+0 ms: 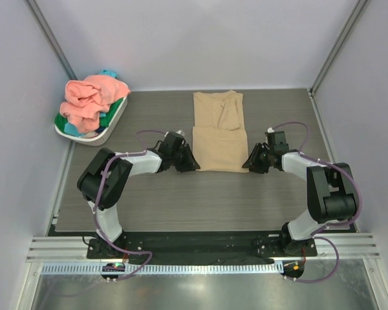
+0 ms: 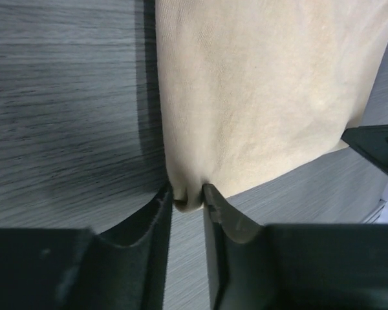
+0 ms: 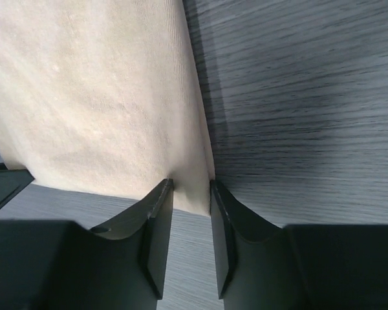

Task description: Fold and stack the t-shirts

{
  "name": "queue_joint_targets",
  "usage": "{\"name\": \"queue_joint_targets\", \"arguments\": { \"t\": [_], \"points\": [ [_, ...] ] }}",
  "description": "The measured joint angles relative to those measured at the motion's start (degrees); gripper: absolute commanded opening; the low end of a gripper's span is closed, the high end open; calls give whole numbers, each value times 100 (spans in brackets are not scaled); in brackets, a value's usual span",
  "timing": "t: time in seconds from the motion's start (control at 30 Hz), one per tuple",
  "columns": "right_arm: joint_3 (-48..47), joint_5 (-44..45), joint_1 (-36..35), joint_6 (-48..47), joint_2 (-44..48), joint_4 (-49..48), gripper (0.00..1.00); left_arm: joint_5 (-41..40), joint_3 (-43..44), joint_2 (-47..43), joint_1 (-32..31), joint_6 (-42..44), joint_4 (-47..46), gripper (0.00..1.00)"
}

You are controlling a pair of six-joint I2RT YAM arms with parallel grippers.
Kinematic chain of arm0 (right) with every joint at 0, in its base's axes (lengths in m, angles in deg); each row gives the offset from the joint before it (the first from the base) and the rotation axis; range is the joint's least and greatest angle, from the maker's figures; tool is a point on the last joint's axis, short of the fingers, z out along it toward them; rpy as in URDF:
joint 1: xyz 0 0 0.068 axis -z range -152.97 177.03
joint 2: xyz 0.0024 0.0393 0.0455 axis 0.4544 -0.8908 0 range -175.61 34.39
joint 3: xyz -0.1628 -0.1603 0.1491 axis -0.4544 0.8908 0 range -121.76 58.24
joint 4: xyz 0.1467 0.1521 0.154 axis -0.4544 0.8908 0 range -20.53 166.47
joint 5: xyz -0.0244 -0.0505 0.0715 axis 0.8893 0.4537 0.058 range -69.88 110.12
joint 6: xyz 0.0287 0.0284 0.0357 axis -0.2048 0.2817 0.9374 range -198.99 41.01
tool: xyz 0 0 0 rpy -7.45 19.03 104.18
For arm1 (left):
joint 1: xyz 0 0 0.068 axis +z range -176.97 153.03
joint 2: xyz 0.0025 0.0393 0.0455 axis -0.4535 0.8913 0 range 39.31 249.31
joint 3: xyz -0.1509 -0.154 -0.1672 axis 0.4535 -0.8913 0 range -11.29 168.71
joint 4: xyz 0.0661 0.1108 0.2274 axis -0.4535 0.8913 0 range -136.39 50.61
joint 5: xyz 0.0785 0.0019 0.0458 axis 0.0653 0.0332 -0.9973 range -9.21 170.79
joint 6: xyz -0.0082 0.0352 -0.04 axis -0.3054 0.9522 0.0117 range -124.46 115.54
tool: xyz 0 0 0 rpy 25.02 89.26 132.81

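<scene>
The tan t-shirt (image 1: 218,132) lies folded flat in the middle of the table, with its far part folded narrower. My left gripper (image 1: 193,165) is at its near left corner and closing on a pinch of the cloth (image 2: 189,197). My right gripper (image 1: 247,163) is at the near right corner, its jaws closing on the cloth's edge (image 3: 193,190). The salmon pink t-shirt (image 1: 90,97) is heaped in the white basket (image 1: 113,124). Bits of the green t-shirt (image 1: 118,105) and the teal t-shirt (image 1: 108,73) show under it.
The basket stands at the table's far left corner against the left wall. Grey walls and metal frame posts close in the table on three sides. Bare wood-grain table surface (image 1: 181,200) lies between the shirt and the arm bases.
</scene>
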Motion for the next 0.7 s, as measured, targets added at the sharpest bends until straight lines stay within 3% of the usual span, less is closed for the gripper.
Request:
{"name": "queue_joint_targets", "arguments": {
  "t": [0.07,0.17,0.23,0.5,0.7],
  "points": [
    [2,0,2,-2,-7,-4,30,0,-61,15,-28,-42,-101,21],
    [26,7,2,-35,-33,-24,15,0,-105,59,-35,-87,-223,3],
    [57,17,7,-50,-35,-42,1,33,-107,98,-37,-109,-310,0],
    [264,7,9,28,140,-125,1,-68,-236,-22,-188,-114,-361,0],
    [664,-26,9,103,1110,592,1,-411,-1023,-1058,-710,-184,219,0]
  ]
}}
